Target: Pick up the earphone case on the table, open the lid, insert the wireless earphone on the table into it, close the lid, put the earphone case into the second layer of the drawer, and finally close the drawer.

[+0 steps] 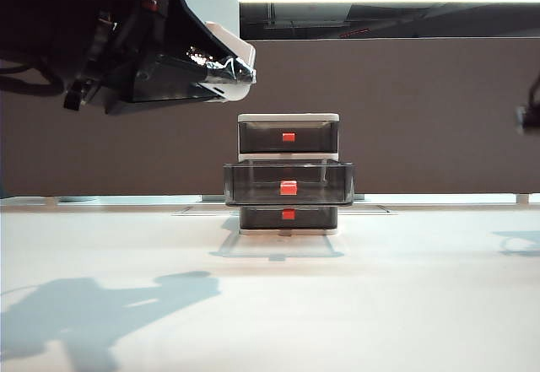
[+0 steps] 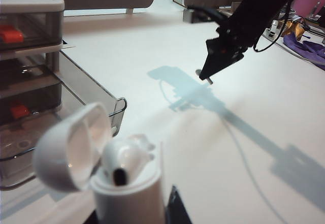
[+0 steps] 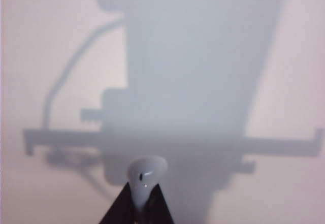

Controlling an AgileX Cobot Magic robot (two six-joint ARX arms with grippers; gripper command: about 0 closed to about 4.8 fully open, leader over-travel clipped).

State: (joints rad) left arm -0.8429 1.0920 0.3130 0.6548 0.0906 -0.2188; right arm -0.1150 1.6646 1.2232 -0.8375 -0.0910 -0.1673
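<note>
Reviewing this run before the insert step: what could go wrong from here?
1. The right gripper pinches the wireless earphone only by its stem; it may twist or slip.
2. The earphone case, in the left gripper, already seats one earbud; only the other socket is free, so aim is tight.
3. The lid hangs open and could get bumped shut.

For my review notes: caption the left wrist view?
Left claw holds the earphone case, lid open; right claw carries an earphone.
</note>
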